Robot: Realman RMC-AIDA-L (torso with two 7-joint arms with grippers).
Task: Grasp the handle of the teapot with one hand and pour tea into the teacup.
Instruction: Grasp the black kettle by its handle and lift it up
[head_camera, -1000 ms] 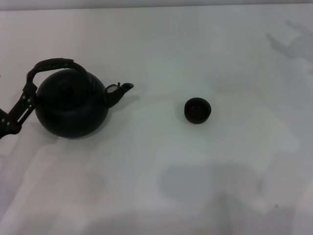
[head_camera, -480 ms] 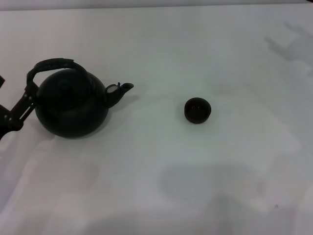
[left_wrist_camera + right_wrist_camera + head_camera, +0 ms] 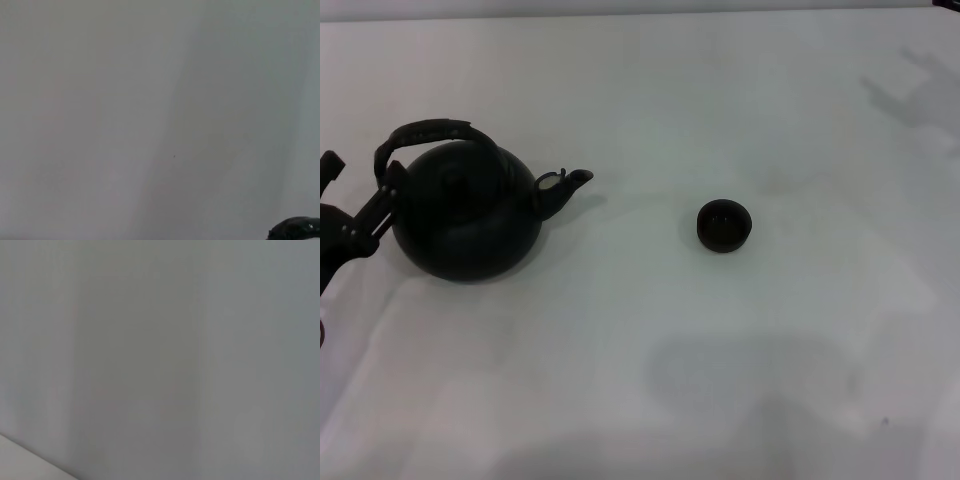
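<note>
Head view: left gripper (image 3: 365,190) jaws beside handle (image 3: 428,132).

The left hand (image 3: 355,215) was seen as black, with thin, rod-like fingers. Small pale screw-like dots were noted along its linkage.

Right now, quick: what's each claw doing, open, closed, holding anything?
Left claw: at the teapot's left side by the handle base; open.
Right claw: not in view.

The left gripper (image 3: 365,205) is at the left edge of the head view. Its jaws stand apart. A bit of the right arm is visible at the top right corner.
</note>
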